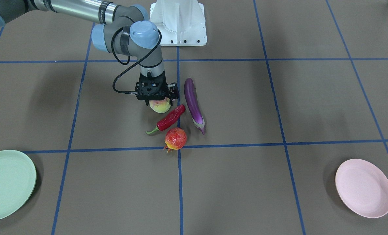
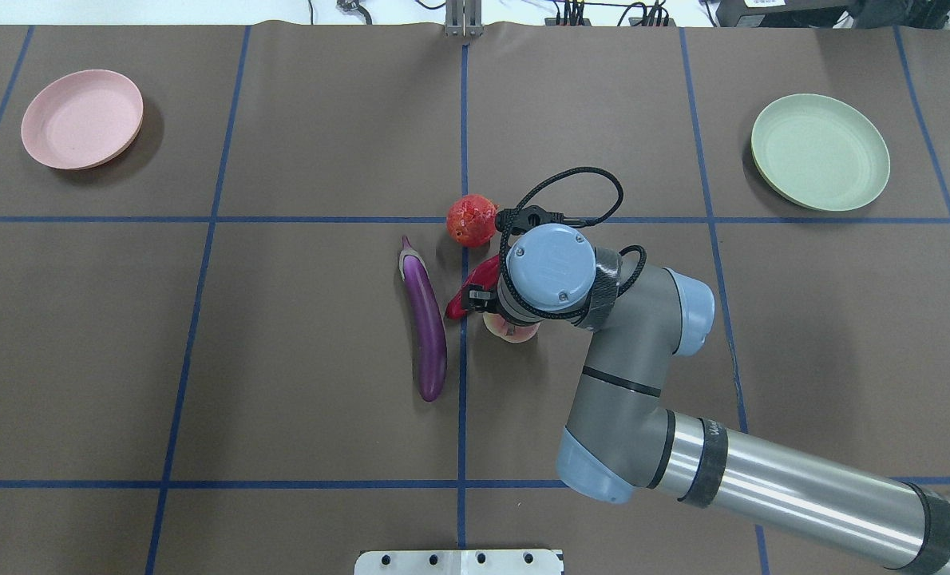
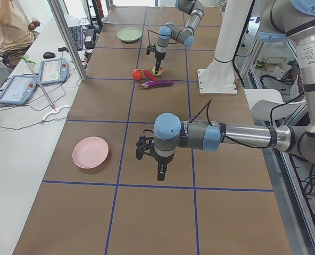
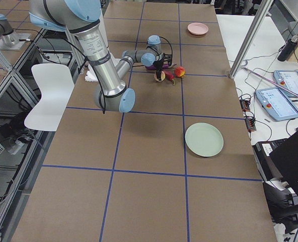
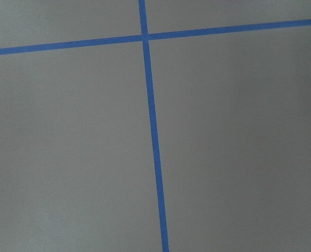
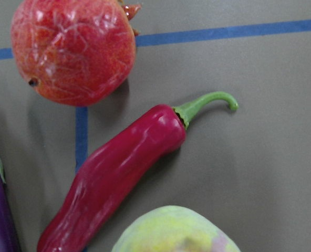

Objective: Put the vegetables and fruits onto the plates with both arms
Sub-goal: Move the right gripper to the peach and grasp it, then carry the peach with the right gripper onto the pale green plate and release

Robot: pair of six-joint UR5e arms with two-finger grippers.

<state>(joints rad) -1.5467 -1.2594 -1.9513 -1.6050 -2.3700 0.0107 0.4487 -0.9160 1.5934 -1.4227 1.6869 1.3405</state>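
My right gripper (image 1: pixel 157 101) is low over the yellow-green peach (image 1: pixel 160 106), its fingers down at the peach's sides; I cannot tell whether they press it. The peach also shows at the bottom of the right wrist view (image 6: pixel 176 231). The red chili pepper (image 1: pixel 170 119) lies right beside it, the pomegranate (image 1: pixel 175 138) just beyond, and the purple eggplant (image 1: pixel 194 104) alongside. The mint green plate (image 1: pixel 5 184) and the pink plate (image 1: pixel 363 187) are empty at opposite ends. My left gripper (image 3: pixel 161 172) hangs over bare table near the pink plate (image 3: pixel 90 152); it is open.
The white base block (image 1: pixel 179 23) stands at the robot's edge of the table. Blue tape lines (image 5: pixel 151 136) cross the brown table cover. An operator (image 3: pixel 8 26) and tablets (image 3: pixel 38 79) sit on a side bench beyond the table.
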